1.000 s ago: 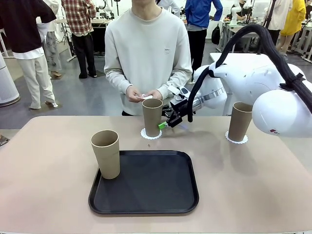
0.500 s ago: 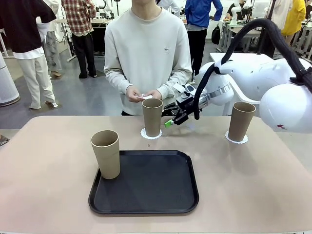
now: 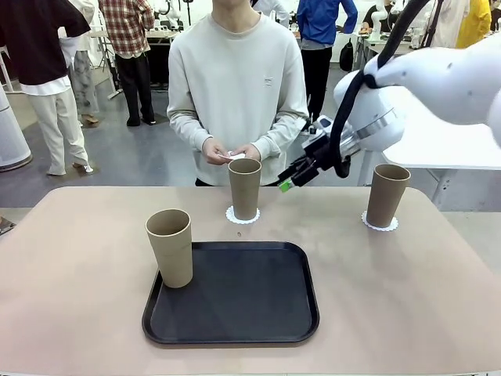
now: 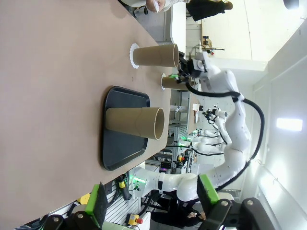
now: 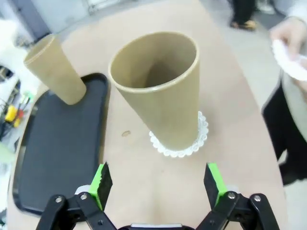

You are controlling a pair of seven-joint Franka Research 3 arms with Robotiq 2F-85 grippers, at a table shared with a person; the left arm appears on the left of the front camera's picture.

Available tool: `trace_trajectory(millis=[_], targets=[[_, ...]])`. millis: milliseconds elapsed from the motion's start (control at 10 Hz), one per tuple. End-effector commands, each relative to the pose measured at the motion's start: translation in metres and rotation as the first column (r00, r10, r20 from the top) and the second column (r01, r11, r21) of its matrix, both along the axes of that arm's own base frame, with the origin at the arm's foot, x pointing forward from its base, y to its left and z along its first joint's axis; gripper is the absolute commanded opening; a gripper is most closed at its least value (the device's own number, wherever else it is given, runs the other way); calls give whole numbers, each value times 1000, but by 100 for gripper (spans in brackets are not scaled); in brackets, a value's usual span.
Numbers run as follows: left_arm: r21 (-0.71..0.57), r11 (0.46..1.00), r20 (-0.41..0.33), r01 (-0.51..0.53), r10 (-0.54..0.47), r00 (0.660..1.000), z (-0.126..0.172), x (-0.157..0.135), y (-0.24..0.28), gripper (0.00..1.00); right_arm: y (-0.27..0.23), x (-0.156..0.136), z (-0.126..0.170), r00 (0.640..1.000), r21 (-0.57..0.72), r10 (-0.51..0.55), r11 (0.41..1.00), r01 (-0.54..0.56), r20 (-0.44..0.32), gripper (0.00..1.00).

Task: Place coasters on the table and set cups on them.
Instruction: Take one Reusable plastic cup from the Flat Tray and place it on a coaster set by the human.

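Three beige cups stand upright. One cup [image 3: 170,247] sits on the left edge of the black tray [image 3: 235,298]. The middle cup [image 3: 244,188] rests on a white doily coaster [image 3: 243,215] near the table's far edge, also seen close as cup [image 5: 160,91] on coaster [image 5: 180,139]. The right cup [image 3: 387,194] stands on another coaster [image 3: 380,225]. My right gripper [image 3: 288,183] hovers open, raised just right of the middle cup, empty; its fingers [image 5: 100,182] are clear of that cup. The person holds a third coaster [image 3: 233,155] in both hands. My left gripper [image 4: 153,201] is open and empty.
The tan table [image 3: 86,290] has bare surface left and right of the tray. The person [image 3: 239,86] stands at the far edge behind the middle cup. Other people and tables are in the background.
My right gripper has pulled away from the middle cup, rising and moving right, open. The cup stays on its coaster. The person's hands keep holding the doily.
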State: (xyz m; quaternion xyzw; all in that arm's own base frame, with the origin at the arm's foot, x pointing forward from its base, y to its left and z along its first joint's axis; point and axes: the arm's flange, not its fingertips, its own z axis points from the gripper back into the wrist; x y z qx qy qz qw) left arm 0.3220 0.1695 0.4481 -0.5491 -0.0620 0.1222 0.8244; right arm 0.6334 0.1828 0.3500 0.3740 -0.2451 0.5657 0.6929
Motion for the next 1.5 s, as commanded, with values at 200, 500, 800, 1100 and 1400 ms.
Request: trace_trajectory(millis=[200, 500, 800, 1100, 1400], targets=[[-19, 1000, 14, -2, 3, 1000, 2, 0, 1, 100, 0, -96, 87, 922, -253, -357, 915, 314, -147, 100], [-19, 1000, 14, -2, 3, 1000, 2, 0, 1, 100, 22, -147, 130, 870, -466, -456, 821, 330, -188, 100], [-19, 1000, 14, -2, 3, 1000, 2, 0, 1, 100, 17, -185, 140, 807, -602, -554, 721, 343, -203, 100], [-19, 1000, 14, -2, 3, 1000, 2, 0, 1, 100, -1, -195, 120, 782, -618, -565, 721, 314, -263, 100], [-19, 1000, 14, -2, 3, 1000, 2, 0, 1, 100, 11, -191, 136, 794, -604, -565, 719, 343, -222, 100]])
